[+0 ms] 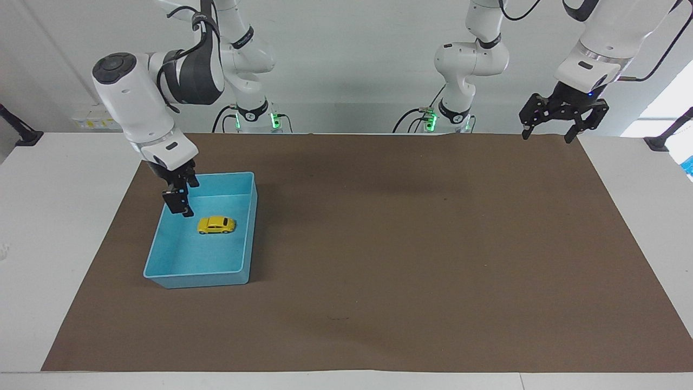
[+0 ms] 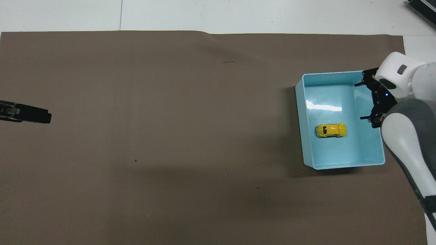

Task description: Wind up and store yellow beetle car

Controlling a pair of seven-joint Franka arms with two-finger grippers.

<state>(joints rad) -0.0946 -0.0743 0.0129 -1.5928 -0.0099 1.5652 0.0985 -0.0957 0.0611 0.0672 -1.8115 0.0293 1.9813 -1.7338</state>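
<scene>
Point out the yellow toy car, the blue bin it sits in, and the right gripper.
yellow beetle car (image 1: 216, 225), facing view, on its roof.
blue bin (image 1: 197, 281), facing view, on the outer wall farthest from the robots.
right gripper (image 1: 179, 208), facing view, between its fingertips, over the bin.

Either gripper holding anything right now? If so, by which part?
Nothing held. The small yellow beetle toy car lies loose in the light blue plastic bin; right gripper and left gripper are empty.

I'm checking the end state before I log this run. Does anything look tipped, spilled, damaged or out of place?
Nothing stands out. The yellow beetle car sits upright on its wheels inside the light blue bin, apart from its walls. The right hand hangs open over the bin, holding nothing. The left hand waits open over the brown mat's corner.
</scene>
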